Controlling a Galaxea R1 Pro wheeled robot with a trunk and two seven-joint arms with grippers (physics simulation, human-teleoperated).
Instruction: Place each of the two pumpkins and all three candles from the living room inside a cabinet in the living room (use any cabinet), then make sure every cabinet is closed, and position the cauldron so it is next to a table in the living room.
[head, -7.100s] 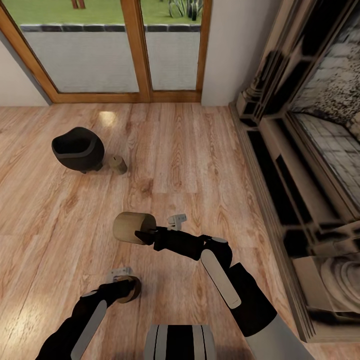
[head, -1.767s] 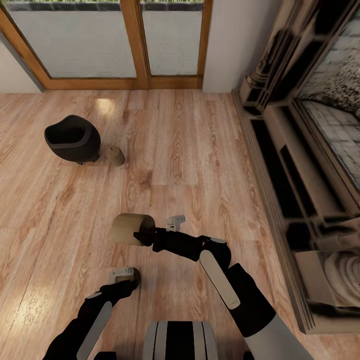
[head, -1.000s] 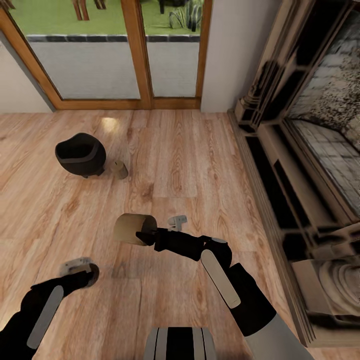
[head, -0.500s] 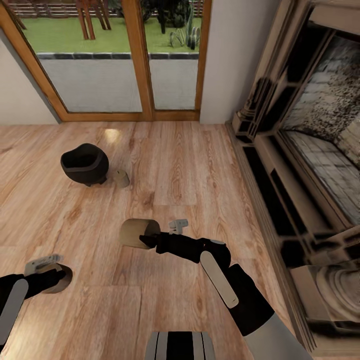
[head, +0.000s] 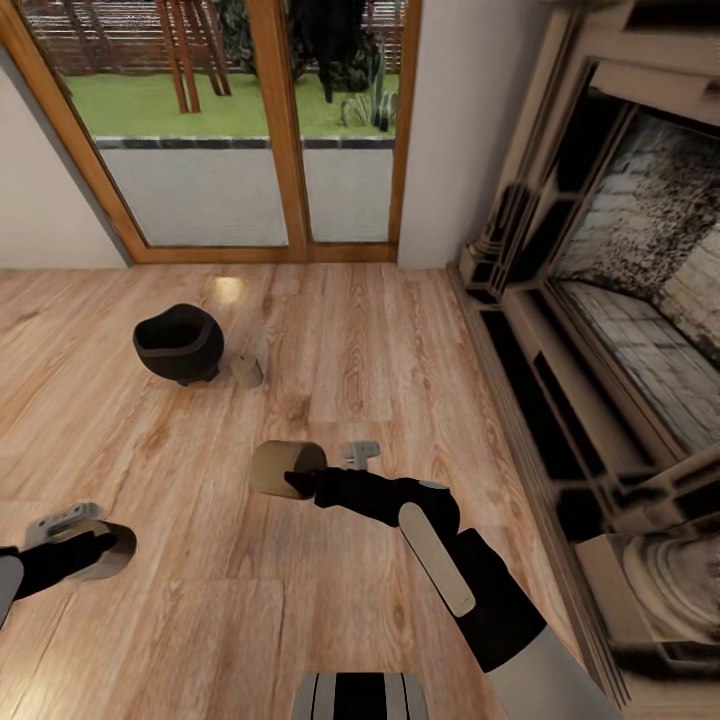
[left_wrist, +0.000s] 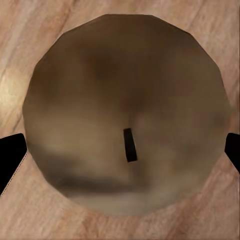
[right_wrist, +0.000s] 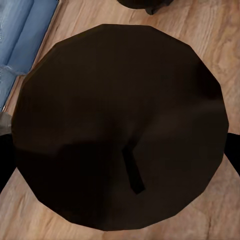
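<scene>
Left gripper (head: 92, 548) is clamped on a candle (head: 105, 549); right gripper (head: 298, 478) grips a second candle (head: 280, 468). The third candle (head: 247, 371) stands beside the cauldron (head: 179, 345) on open floor (head: 350, 330). The left arm has swung outward.

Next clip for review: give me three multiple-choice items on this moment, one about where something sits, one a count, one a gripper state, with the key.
1. Where does the cauldron stand?
A. on the wooden floor
B. on the fireplace ledge
C. on a blue sofa

2. How many candles show in the head view?
A. one
B. two
C. three

3. What is the right gripper doing?
A. hanging open with nothing in it
B. shut on a candle
C. gripping the cauldron's rim

Key: 1 A, it stands on the boards before the glass doors. 2 C, one beside the cauldron, one in each gripper. 3 B, its fingertips flank the candle top in the right wrist view.
</scene>
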